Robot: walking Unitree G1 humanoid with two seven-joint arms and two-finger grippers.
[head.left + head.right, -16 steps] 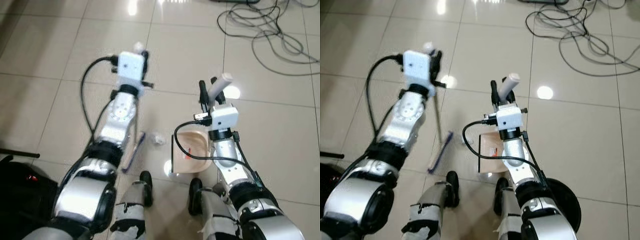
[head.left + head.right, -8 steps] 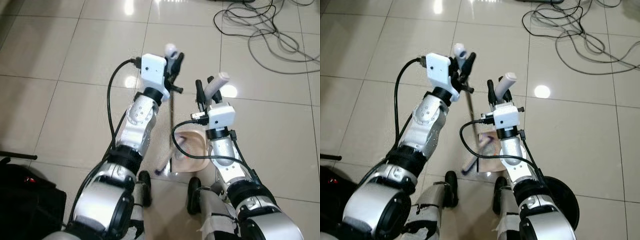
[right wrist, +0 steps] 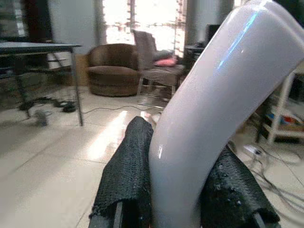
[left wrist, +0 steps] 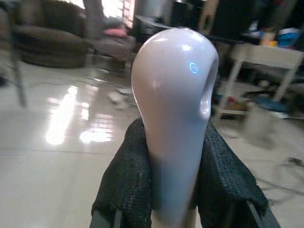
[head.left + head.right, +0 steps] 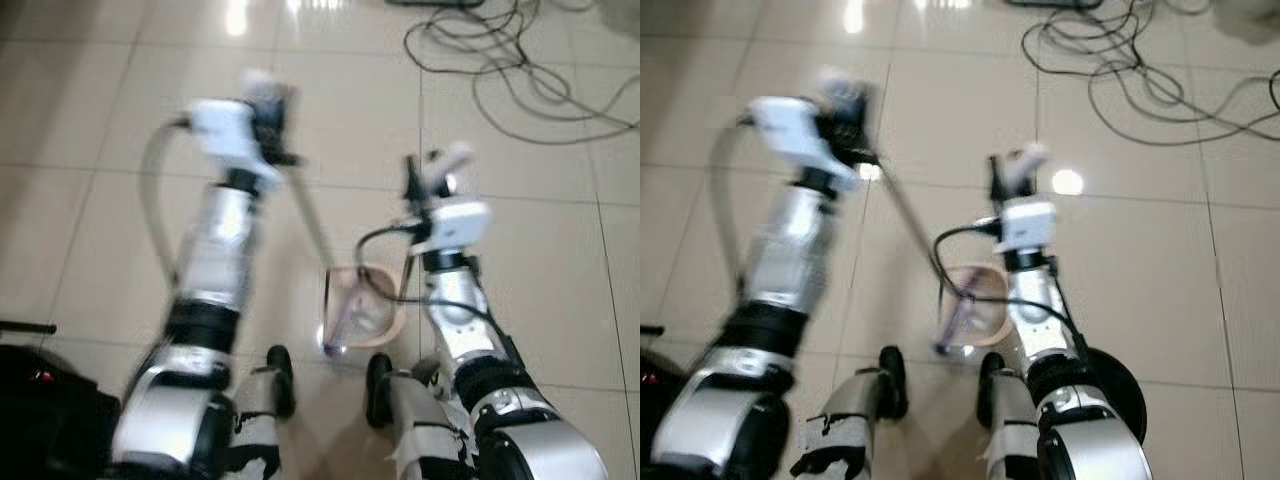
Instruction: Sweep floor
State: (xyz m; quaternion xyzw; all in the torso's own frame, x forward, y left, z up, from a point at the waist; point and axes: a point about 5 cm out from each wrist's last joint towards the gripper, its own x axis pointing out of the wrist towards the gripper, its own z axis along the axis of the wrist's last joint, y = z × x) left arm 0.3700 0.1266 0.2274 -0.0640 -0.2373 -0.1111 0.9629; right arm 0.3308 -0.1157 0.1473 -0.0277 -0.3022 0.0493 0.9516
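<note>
The left gripper (image 5: 268, 100) is clamped on the pale knob of the broom handle (image 4: 173, 118), with 2 black fingers (image 4: 126, 175) pressed against its sides. This top-end hold lets the arm swing the thin shaft diagonally down so that the broom head (image 5: 335, 335) meets the dustpan (image 5: 365, 310), which sits on the tiled floor (image 5: 90, 220) just ahead of the robot's feet. The right gripper (image 5: 432, 180) is pinched on the upright dustpan handle (image 3: 213, 109), which probably steadies the pan against the sweep. The left arm is extended forward and raised and appears motion-blurred. The right arm reaches forward, with the forearm roughly level beside the pan. Loose cables (image 5: 520, 70) lie well apart.
</note>
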